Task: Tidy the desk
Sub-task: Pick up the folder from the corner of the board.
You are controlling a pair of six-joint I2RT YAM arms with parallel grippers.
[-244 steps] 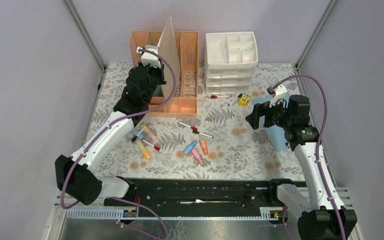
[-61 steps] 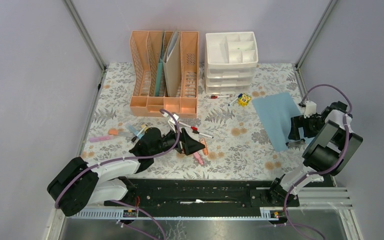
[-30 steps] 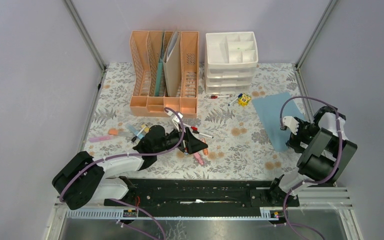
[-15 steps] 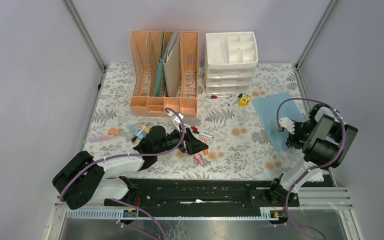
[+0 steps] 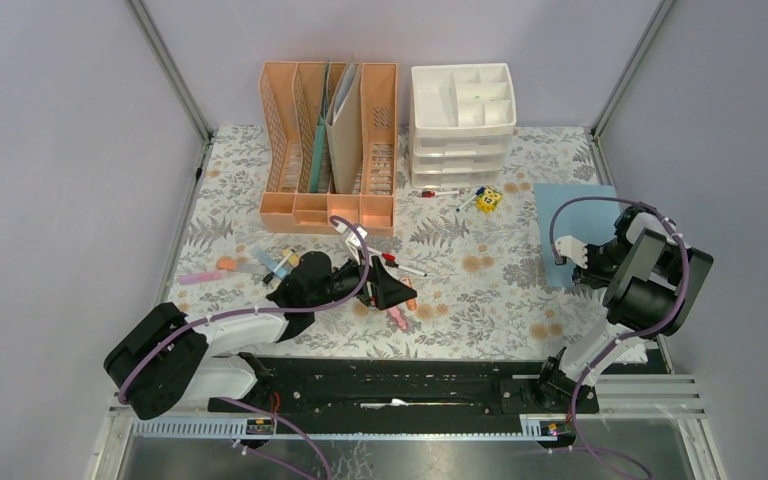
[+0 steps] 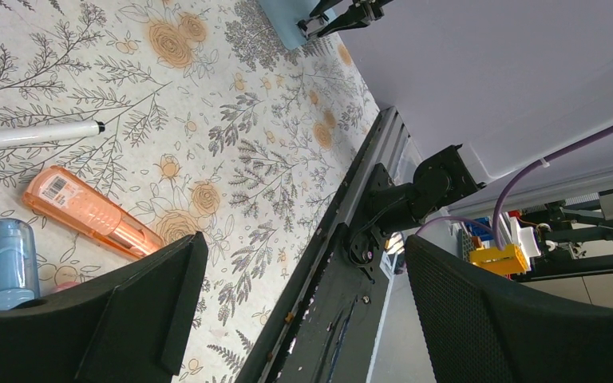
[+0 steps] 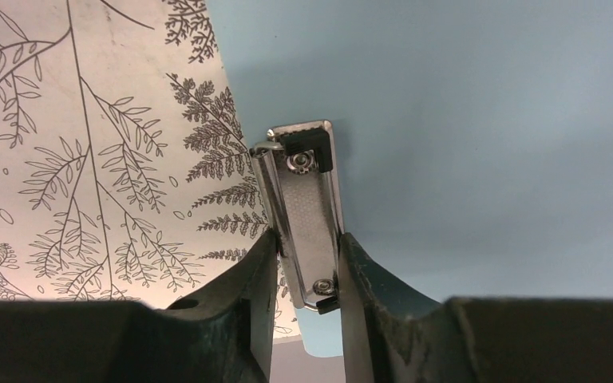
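Counter [image 5: 460, 300]: lying cloth-covered, spreading before both arms.
Right end effector [image 7: 307, 255]: pinching metal clip [image 7: 303, 199] of blue clipboard [image 7: 487, 120], counter's right side.
Clipboard: likely handling stiff, thin, light; clip being the best hold.
Left end effector [image 6: 303, 243]: hanging released.

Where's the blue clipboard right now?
Top view: the blue clipboard lies at the right edge of the desk, right of the yellow die. The fingers of the right gripper pinch its metal clip.
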